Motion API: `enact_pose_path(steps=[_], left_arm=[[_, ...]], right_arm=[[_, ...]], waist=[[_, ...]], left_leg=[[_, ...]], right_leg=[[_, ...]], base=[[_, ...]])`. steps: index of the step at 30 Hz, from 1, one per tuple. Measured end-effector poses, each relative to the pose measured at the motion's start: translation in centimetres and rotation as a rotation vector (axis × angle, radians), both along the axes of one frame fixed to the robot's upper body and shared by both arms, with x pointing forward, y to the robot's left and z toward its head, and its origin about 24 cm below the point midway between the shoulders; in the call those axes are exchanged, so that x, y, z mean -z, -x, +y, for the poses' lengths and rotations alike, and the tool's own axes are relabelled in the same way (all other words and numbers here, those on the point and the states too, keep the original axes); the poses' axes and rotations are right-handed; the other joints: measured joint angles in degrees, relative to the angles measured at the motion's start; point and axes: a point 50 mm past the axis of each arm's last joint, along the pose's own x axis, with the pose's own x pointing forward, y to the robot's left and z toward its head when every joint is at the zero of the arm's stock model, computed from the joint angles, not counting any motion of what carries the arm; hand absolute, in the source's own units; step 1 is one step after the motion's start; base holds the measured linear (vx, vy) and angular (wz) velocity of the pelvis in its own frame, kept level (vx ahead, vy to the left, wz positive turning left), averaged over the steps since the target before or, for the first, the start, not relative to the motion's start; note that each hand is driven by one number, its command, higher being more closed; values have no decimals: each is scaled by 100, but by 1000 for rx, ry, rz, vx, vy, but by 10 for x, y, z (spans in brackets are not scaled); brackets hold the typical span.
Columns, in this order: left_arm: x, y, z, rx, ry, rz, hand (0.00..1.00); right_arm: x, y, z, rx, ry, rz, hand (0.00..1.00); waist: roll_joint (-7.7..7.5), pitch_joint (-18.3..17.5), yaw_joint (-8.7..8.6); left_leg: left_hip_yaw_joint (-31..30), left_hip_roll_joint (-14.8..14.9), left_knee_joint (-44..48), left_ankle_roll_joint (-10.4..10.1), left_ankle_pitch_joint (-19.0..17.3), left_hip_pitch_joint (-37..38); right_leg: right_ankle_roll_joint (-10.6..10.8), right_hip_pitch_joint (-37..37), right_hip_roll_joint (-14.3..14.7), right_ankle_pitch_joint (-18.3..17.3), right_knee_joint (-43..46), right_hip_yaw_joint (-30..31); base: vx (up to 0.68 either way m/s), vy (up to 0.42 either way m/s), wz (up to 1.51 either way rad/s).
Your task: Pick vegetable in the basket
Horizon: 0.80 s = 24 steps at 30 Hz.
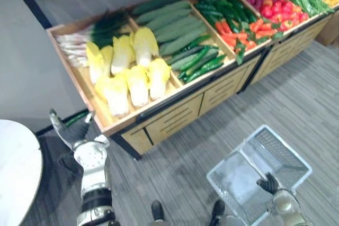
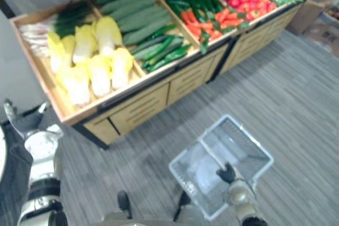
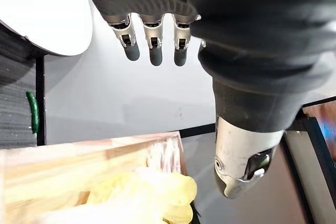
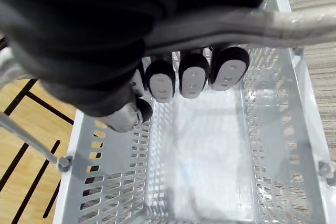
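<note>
Reach step: left hand (image 1: 73,132) open, empty, near napa cabbages (image 1: 139,86); right hand (image 1: 270,183) clasps basket (image 1: 280,154) handle. Next: grasp a cabbage.

My left hand (image 1: 71,132) is open, cabbages (image 1: 130,75) just beyond its fingers. My right hand (image 1: 270,183) grips the basket (image 1: 283,154) by its handle (image 1: 251,165).

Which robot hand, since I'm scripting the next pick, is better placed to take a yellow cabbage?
Left. The left robot hand is free, fingers open, just off the corner of the stand that holds the yellow cabbages. The right robot hand is curled round the handle of the basket, farther from the stand.
</note>
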Motion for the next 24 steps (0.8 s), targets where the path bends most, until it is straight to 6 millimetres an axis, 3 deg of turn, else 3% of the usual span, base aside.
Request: enact_pose_path(steps=[3, 13, 24], left_arm=[[-15, -10, 10, -34, -13, -5, 0], [-49, -38, 13, -58, -5, -43, 0], [-88, -62, -2, 2, -124, -63, 0]], right_arm=[[-10, -17, 6, -36, 5, -50, 100], [-26, -43, 23, -124, 2, -134, 100], [-41, -63, 38, -161, -4, -233, 100]], waist=[[-60, 212, -1], [-162, 700, -23], [-215, 1003, -133]], left_leg=[[128, -15, 1, 2, 9, -136], [133, -13, 3, 13, 24, -418], [172, -22, 4, 13, 30, -645]], right_leg=[[-13, -200, 8, 87, -42, 153], [-48, -488, 52, 150, -132, 292], [-71, -697, 99, 272, -352, 563]], base=[[22, 9, -17], [66, -1, -4], [50, -1, -5]])
